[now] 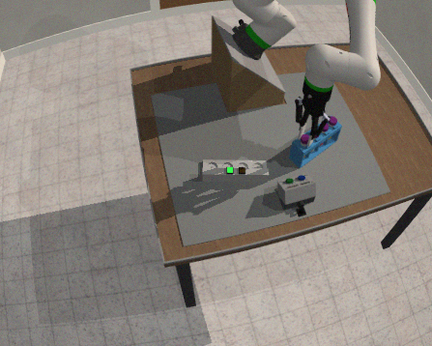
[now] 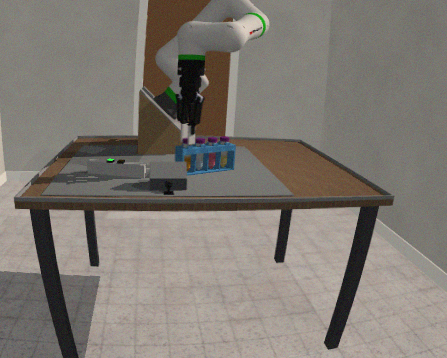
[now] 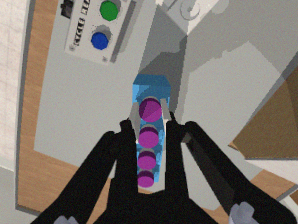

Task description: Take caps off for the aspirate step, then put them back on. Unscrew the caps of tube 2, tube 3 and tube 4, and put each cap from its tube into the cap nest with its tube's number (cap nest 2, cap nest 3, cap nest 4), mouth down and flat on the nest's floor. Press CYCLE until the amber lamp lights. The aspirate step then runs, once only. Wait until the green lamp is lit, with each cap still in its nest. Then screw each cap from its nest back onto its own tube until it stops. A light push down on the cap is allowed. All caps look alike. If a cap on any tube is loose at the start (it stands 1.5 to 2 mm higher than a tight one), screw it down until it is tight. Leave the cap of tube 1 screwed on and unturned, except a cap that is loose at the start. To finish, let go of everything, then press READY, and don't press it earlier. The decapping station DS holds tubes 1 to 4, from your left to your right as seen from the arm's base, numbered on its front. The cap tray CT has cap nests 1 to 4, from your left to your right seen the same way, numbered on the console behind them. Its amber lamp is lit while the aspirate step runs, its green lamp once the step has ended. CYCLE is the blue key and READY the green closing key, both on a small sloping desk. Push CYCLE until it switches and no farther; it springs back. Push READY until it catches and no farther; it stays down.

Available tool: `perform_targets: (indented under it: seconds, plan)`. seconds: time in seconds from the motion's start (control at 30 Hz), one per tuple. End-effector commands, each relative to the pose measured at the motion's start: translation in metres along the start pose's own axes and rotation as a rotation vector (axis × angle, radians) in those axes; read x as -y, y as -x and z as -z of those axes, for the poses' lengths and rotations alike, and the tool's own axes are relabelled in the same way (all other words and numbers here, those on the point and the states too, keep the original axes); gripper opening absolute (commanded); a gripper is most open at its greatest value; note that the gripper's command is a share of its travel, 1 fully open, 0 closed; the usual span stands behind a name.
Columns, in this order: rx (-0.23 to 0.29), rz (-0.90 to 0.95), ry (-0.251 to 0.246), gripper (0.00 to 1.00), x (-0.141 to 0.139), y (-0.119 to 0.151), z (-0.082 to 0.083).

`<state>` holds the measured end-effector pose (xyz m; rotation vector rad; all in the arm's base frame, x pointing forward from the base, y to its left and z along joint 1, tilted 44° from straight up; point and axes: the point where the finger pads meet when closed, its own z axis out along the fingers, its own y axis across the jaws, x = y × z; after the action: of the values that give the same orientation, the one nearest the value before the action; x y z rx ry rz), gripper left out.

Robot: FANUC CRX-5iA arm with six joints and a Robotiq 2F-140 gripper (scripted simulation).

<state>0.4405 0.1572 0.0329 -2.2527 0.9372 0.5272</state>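
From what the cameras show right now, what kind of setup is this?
Probably a lab-automation test cell in a bare room: one white arm on a wooden table, a blue tube rack of purple-capped tubes, a cap tray with a lit green lamp, and a two-key desk.

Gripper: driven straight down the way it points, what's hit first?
The purple end cap that the gripper is shut on. Its fingers would likely reach the blue station top next; depth is unclear.

Station with 4 capped tubes (image 1: 316,143) right of cap tray (image 1: 234,167), behind key desk (image 1: 297,192).
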Motion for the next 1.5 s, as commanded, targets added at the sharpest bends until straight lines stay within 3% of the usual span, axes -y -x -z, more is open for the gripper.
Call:
perform_targets:
  seconds: [0.0,0.53,0.7,0.73,1.17,1.47]
  plan:
    - [-0.003,-0.108,0.004,0.0,-0.0001,-0.0002,-0.0001]
    - [-0.004,-0.593,0.003,0.0,-0.0001,-0.0002,-0.0008]
    - [-0.004,-0.593,0.003,0.0,-0.0001,-0.0002,-0.0008]
    - [-0.004,-0.593,0.003,0.35,-0.0001,-0.0002,-0.0008]
    - [-0.004,-0.553,0.004,0.35,-0.0001,-0.0002,-0.0003]
    - [-0.003,-0.193,0.004,0.35,-0.0001,-0.0002,0.0002]
